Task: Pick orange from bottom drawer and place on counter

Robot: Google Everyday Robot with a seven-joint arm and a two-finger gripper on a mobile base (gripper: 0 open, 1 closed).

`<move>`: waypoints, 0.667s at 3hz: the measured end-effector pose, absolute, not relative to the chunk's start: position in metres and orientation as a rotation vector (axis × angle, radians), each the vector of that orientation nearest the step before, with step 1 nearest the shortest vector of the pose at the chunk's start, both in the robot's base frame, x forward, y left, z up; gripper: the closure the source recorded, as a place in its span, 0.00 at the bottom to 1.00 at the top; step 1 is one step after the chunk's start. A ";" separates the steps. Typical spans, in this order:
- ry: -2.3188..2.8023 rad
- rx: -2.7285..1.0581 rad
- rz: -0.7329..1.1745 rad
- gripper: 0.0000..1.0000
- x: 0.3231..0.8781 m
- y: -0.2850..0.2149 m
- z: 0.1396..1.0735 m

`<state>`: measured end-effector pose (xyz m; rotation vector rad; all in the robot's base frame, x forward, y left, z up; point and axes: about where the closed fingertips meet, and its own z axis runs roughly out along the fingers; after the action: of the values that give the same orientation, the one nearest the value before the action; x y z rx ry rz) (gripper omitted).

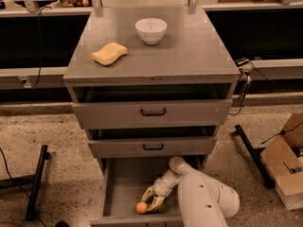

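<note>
1. Your gripper (150,201) is down inside the pulled-out bottom drawer (124,183), fingers spread, pinching nothing.
2. The orange (141,207) lies on the drawer floor just left of the fingertips, close to the near front wall.
3. Your white arm (203,202) comes in from the right.
4. Up on the counter (189,51), a white bowl (151,30) sits far, with a yellow sponge (109,53) left of it and nearer.

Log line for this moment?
hand open inside deep grey bottom drawer | small round orange fruit beside it, ungripped | not yet on grey counter
</note>
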<state>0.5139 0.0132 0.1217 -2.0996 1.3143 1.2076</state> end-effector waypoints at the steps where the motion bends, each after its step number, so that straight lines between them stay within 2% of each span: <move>1: 1.314 -2.107 1.214 0.71 0.513 0.013 0.122; 2: 1.316 -2.110 1.215 0.70 0.513 0.013 0.121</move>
<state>0.5130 0.0132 0.1212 -2.1095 1.3156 1.2148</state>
